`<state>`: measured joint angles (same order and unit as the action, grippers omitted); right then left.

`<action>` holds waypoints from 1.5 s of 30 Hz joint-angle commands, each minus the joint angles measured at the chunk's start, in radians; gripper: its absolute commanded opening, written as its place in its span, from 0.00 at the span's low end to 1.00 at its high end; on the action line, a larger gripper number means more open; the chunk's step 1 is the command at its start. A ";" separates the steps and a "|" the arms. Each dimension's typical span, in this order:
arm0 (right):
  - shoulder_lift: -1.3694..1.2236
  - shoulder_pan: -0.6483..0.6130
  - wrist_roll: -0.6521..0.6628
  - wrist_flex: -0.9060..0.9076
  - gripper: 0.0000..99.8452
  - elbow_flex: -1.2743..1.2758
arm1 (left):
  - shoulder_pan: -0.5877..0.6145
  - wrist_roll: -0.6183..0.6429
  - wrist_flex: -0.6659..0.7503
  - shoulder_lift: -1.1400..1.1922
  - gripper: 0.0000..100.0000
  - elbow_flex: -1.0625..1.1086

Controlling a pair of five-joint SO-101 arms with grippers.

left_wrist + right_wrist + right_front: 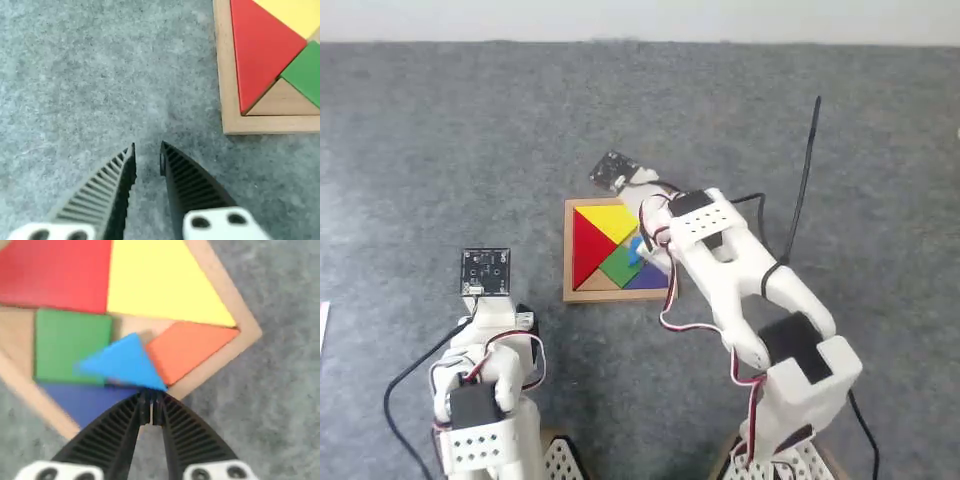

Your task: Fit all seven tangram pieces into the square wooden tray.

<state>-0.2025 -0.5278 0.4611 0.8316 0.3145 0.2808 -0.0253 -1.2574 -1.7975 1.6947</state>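
The square wooden tray (568, 250) lies mid-table on grey carpet. In it sit a red triangle (55, 270), a yellow triangle (160, 280), a green square (72, 342), an orange piece (192, 350) and a dark blue piece (85, 402). My right gripper (151, 399) is shut on a corner of the light blue triangle (125, 362). It holds the triangle tilted over the gap between green, orange and dark blue. In the high view this triangle (636, 248) is at the tray's right side. My left gripper (147, 150) is narrowly open over bare carpet, just short of the tray's near left corner (225, 75).
A tan wood triangle (282, 100) shows between red and green at the tray's near edge. A black cable (810, 170) rises right of the right arm. A white object (323, 325) lies at the table's left edge. Grey carpet (440, 150) surrounds the tray.
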 commanded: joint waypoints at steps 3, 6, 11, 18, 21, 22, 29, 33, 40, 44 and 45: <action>0.008 0.022 -0.091 -0.186 0.03 0.008 | -0.003 0.000 -0.003 -0.018 0.08 -0.012; 0.013 0.021 -0.092 -0.265 0.03 0.051 | -0.003 0.000 -0.003 -0.018 0.08 -0.012; 0.025 0.015 -0.092 -0.269 0.03 0.064 | -0.003 0.000 -0.003 -0.018 0.08 -0.012; 0.231 0.015 -0.117 -0.062 0.03 0.071 | -0.003 0.000 -0.003 -0.018 0.08 -0.012; 0.274 -0.008 -0.169 0.007 0.03 0.071 | -0.003 0.000 -0.003 -0.018 0.08 -0.012; 0.271 -0.022 -0.173 0.018 0.03 0.071 | -0.003 0.000 -0.003 -0.018 0.08 -0.012; 0.124 -0.101 -0.173 -0.025 0.03 0.063 | -0.003 0.000 -0.003 -0.018 0.08 -0.012; 0.067 -0.097 -0.172 -0.070 0.03 0.063 | -0.003 0.000 -0.003 -0.018 0.08 -0.012; 0.036 -0.058 -0.170 -0.154 0.03 0.063 | -0.003 0.000 -0.003 -0.018 0.08 -0.012; 0.048 -0.044 -0.170 -0.147 0.03 0.063 | -0.003 0.000 -0.003 -0.018 0.08 -0.012; 0.061 -0.045 -0.170 -0.131 0.03 0.063 | -0.003 0.000 -0.003 -0.018 0.08 -0.012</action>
<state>-0.1780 -0.5861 0.2954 0.6951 0.3897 0.2808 -0.0253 -1.2574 -1.7975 1.6947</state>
